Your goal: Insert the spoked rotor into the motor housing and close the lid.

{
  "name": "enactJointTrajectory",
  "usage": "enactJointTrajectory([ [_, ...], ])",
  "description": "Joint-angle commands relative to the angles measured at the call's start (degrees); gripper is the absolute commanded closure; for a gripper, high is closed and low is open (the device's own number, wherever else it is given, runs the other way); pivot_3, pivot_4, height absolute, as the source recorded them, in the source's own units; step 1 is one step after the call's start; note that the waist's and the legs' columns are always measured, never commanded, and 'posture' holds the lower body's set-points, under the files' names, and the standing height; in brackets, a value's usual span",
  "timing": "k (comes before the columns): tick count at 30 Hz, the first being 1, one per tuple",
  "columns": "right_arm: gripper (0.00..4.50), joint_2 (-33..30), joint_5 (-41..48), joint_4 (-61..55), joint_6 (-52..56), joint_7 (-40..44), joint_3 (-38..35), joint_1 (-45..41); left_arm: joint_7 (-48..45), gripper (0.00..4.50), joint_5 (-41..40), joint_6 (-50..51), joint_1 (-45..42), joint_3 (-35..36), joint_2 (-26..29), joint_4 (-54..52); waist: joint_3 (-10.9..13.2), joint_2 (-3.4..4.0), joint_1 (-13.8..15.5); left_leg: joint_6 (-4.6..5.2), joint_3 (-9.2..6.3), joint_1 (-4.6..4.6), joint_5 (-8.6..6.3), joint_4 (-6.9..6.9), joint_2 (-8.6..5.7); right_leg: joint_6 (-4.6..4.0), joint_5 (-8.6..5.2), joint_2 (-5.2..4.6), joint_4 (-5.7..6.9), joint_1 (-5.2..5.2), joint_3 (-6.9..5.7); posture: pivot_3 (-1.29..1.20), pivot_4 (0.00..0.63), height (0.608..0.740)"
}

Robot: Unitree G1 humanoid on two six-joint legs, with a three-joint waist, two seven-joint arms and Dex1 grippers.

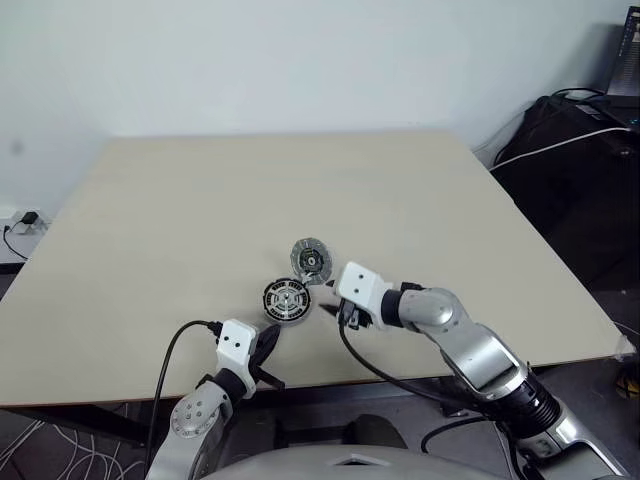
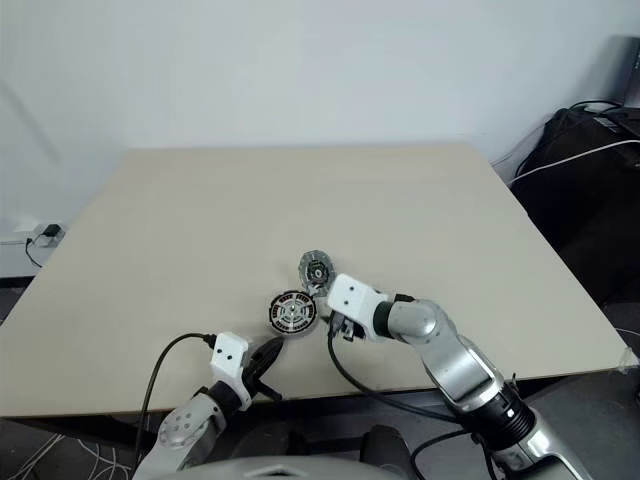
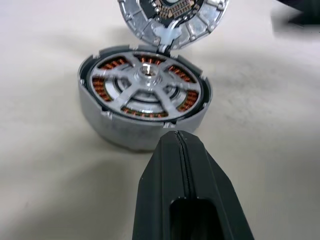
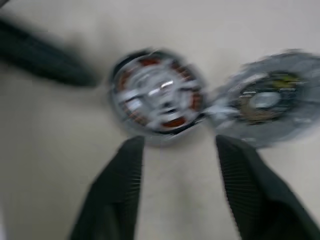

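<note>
Down at the near edge of the tan table (image 1: 200,200), the left gripper (image 1: 268,352) rests low with its two black fingers pressed together, holding nothing. From its wrist camera the closed tips point straight at the motor housing (image 3: 145,102), stopping just short of its silver wall.

Just ahead of that gripper sits the housing, and the spoked rotor (image 3: 146,82) already lies inside it: pale spokes fan out from a central hub, and copper windings show through the gaps between them.

Further back and a little to the right lies the lid (image 1: 310,259), flat on the table and touching the housing's rim, its inner face up.

Right of both parts hangs the right gripper (image 1: 331,303), tilted down toward them. Its fingers (image 4: 117,195) stand apart with only bare table between them, clear of the housing and the lid.
</note>
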Motion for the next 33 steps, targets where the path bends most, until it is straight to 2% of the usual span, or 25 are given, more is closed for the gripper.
enactJointTrajectory([
  [1,1.30,-1.1,-4.3,0.4,-5.1,3.1,3.8,-3.2,-0.4,4.50,-0.5,-0.4,-0.6,0.1,0.0,-1.6,0.1,-0.08,0.0,0.00,0.00,0.00,0.00,0.04,0.00,0.00,0.00,0.00,0.01,0.01,0.00,0.00,0.000,0.740],
  [7,1.30,-0.5,-11.6,5.8,-12.6,10.0,11.9,-11.3,-0.3,4.50,-0.3,-1.3,-0.2,0.2,-0.1,-1.2,0.2,-0.26,0.0,0.04,0.00,-0.01,-0.02,0.24,0.01,0.07,0.04,-0.01,0.05,0.09,-0.02,0.00,0.000,0.740],
  [12,1.30,1.9,-13.4,11.9,-16.6,15.0,14.3,-16.1,0.3,4.50,0.0,-2.0,0.4,0.3,-0.4,-0.9,0.2,-0.34,0.1,0.04,-0.01,-0.02,-0.02,0.26,0.01,0.10,0.06,-0.02,0.04,0.10,-0.03,0.00,0.000,0.740],
  [21,1.30,7.5,-15.6,24.2,-21.0,17.5,14.2,-20.4,1.0,4.50,0.1,-3.1,1.1,0.2,-0.8,-0.4,0.2,-0.33,0.0,0.03,-0.01,-0.01,-0.02,0.27,0.01,0.08,0.08,-0.03,0.08,0.10,-0.02,0.00,0.000,0.740],
  [28,1.30,9.1,-16.8,29.9,-23.4,18.3,13.7,-21.2,1.3,4.50,0.1,-4.1,1.9,0.4,-1.0,0.0,0.2,-0.31,0.0,0.01,-0.01,-0.02,-0.02,0.26,0.01,0.07,0.09,-0.04,0.08,0.09,0.01,0.00,0.000,0.740],
  [31,1.90,9.2,-17.1,31.2,-24.0,18.6,13.4,-21.2,1.3,4.50,0.2,-4.6,2.1,0.4,-1.0,0.2,0.2,-0.26,0.0,0.02,-0.01,0.01,-0.02,0.26,0.01,0.05,0.10,-0.04,0.10,0.09,0.01,0.00,0.000,0.740],
  [33,2.52,9.3,-17.4,31.6,-24.3,18.7,13.1,-21.1,1.4,4.50,0.1,-4.8,2.2,0.4,-1.0,0.5,0.2,-0.25,0.0,0.02,-0.01,0.03,-0.02,0.26,0.01,0.04,0.10,-0.04,0.12,0.09,0.01,0.00,0.000,0.740],
])
